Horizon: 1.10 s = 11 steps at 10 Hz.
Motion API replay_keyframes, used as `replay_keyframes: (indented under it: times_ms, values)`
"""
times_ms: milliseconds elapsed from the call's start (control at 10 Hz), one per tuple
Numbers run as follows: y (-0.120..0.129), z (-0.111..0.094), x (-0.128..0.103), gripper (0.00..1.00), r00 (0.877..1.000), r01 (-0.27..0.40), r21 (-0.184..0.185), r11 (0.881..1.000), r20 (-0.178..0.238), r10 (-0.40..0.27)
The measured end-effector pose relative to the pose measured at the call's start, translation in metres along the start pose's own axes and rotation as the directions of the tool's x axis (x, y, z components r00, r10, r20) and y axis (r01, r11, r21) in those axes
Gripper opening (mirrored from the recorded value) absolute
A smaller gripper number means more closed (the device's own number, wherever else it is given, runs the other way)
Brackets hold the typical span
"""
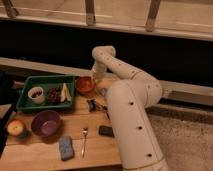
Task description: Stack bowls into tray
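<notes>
**Inspector:** Starting at the near edge. What is lying on the desk (pixel 100 150)?

**Assistant:** A blue sponge (pixel 65 148) is lying closest to the front. A fork (pixel 84 141) is lying just to its right, handle pointing toward us. A small dark flat object (pixel 105 131) is sitting beyond the fork, close to the thick white arm (pixel 127 110).

**Inspector:** Moving back one row?

**Assistant:** The purple bowl (pixel 46 123) is standing upright on the desk, outside the tray and well apart from the other bowl. A round yellow-red fruit (pixel 16 127) is resting just to its left.

**Inspector:** And the tray?

**Assistant:** The dark green tray (pixel 50 78) is sitting behind the purple bowl, at the desk's far left. It is holding a white cup (pixel 36 94) with dark contents, a dark clump of food and a pale wedge. Neither bowl is sitting in it.

**Inspector:** Where is the orange-brown bowl (pixel 85 85)?

**Assistant:** It is sitting upright just beside the tray's right wall, outside it.

**Inspector:** State of the end effector (pixel 94 81)?

**Assistant:** The arm is reaching up and curving back down, bringing it onto that bowl's right rim. It is narrowed right down, pinching the rim.

**Inspector:** Farthest back?

**Assistant:** A dark wall is running behind the desk, with metal posts (pixel 90 12) standing above it
</notes>
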Motion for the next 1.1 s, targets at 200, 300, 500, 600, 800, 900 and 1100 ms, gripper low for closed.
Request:
replay_keyframes:
  times_ms: [200,300,500,600,800,900,1100]
  values:
    - [-0.004,-0.024,0.000,0.00,1.000,0.009,0.005,1.000,0.025,-0.009]
    - [-0.009,-0.034,0.000,0.00,0.999,0.010,0.016,1.000,0.038,-0.010]
    - [-0.029,-0.060,-0.005,0.00,0.998,-0.015,0.026,1.000,0.066,0.014]
    - [-0.031,-0.072,-0.006,0.00,0.997,-0.020,0.021,1.000,0.076,0.018]
    - [-0.017,-0.103,0.002,0.00,0.995,0.024,0.009,1.000,0.099,-0.025]
    - [-0.010,-0.117,0.010,0.00,0.992,0.055,0.010,0.998,0.111,-0.056]
    - [0.002,-0.144,0.030,0.00,0.983,0.127,0.008,0.992,0.130,-0.127]
